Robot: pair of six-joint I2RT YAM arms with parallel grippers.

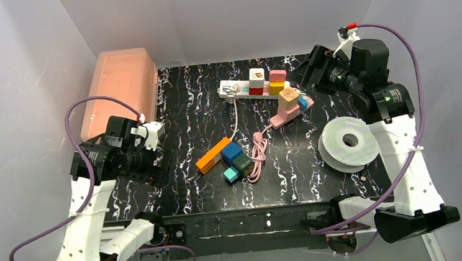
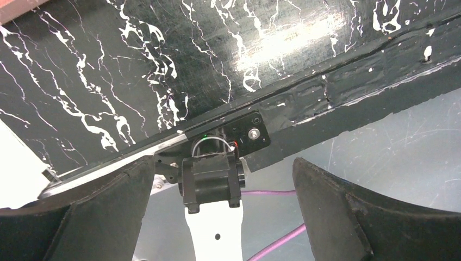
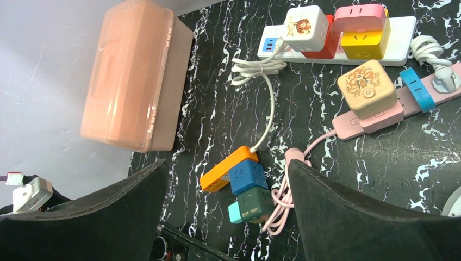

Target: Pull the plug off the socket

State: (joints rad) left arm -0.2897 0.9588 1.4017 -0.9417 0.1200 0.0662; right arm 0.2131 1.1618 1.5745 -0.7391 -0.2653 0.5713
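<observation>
Nearest, to the left of the orange socket (image 1: 213,155) and closer in, the left gripper (image 2: 223,166) hangs over the table's (image 1: 181,119) near edge. Its jaws are spread wide and hold nothing.

The socket itself lies slantwise around the middle of the black marbled table, well apart from both grippers. Pressed against its right side is a blue cube plug (image 1: 231,150). A dark green cube plug (image 1: 242,161) touches that one on the near side, and a small teal block (image 1: 231,175) sits at the nearest end of the row. A coiled pink cable (image 1: 257,156) lies just right of the cubes, while a white cable (image 1: 234,121) runs from the socket's far end away toward the back.

Right of the socket rests a white spool (image 1: 348,143), lying flat. Beyond the socket to the right is a pink strip (image 1: 286,112) carrying a beige cube (image 1: 288,96). Farther still is a long white strip (image 1: 244,89) with several coloured cubes on it.

Far left of the socket stands a salmon-pink translucent box (image 1: 122,89) with its lid shut — what is inside cannot be made out through the frosted plastic.

Farthest to the right, past the pink strip, the right gripper (image 3: 227,163) is raised and faces back toward the socket, its jaws wide apart and empty.
</observation>
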